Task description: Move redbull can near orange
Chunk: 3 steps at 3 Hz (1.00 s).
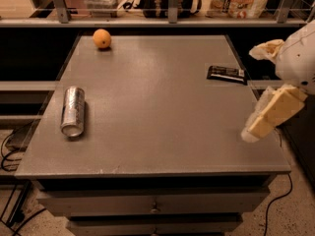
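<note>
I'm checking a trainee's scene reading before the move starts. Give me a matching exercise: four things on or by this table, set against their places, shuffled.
1. redbull can
2. orange
3. black bar
4. gripper

A. far left corner of the table
B. at the table's right edge, open, holding nothing
C. lying on its side near the left edge
D. flat near the far right edge

Pairs: 1-C, 2-A, 3-D, 4-B.
</note>
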### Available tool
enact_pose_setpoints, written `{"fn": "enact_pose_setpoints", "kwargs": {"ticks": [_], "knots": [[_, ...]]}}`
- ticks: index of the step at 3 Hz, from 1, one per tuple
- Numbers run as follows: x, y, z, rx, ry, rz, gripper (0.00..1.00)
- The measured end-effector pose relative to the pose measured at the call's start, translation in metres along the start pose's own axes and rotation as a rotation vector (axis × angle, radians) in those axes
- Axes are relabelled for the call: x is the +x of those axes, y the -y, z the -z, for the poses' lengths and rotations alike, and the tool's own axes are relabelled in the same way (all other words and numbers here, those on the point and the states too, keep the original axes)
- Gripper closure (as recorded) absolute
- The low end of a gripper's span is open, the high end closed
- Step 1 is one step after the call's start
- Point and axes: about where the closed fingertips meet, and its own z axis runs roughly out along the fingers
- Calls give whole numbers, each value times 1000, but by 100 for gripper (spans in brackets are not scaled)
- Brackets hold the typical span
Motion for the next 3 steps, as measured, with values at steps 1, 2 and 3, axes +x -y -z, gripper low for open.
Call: {"fn": "enact_pose_setpoints", "kwargs": {"ticks": [1,2,3], "knots": [[-21,-5,-30,-14,140,-28,0],[-38,-9,-61,-27,228,-75,0],[-38,-9,-60,-27,227,-75,0]]}}
